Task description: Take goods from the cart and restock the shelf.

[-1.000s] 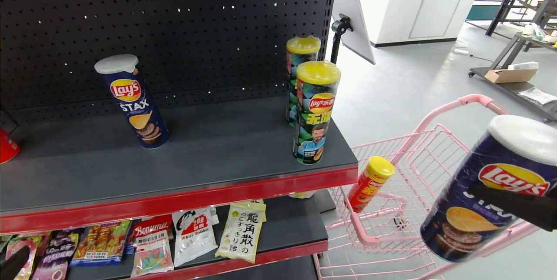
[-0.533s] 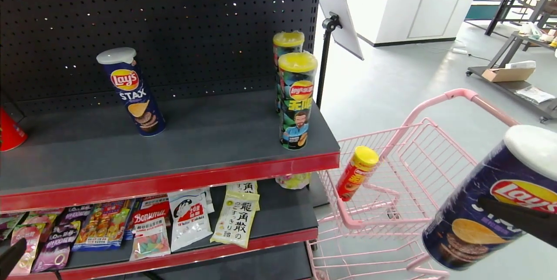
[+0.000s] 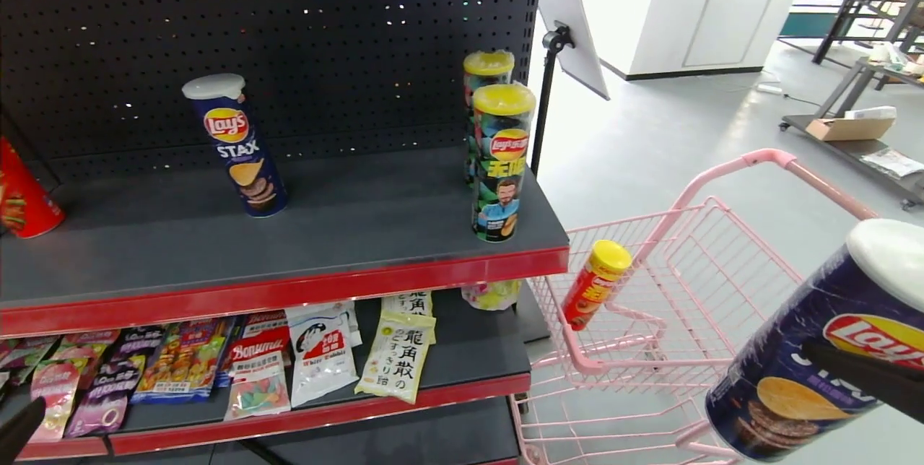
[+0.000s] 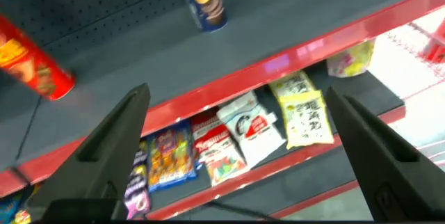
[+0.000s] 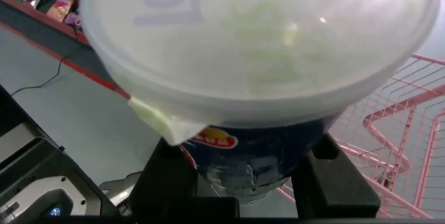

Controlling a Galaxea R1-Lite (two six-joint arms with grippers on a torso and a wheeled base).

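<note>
Six chip cans (image 3: 238,154); one cart (image 3: 765,158); perhaps ten snack bags (image 3: 401,357)

Tilted blue can (image 3: 808,357) near pink cart (image 3: 765,156)

White lettering under a red-and-yellow logo marks the white-lidded dark blue chip tube (image 3: 242,154) at ten o'clock. Black characters run down the pale yellow sachet (image 3: 401,360) at seven o'clock.

Wide gap on shelf (image 3: 375,212) between blue can (image 3: 237,147) and yellow-lidded cans (image 3: 500,162).
</note>
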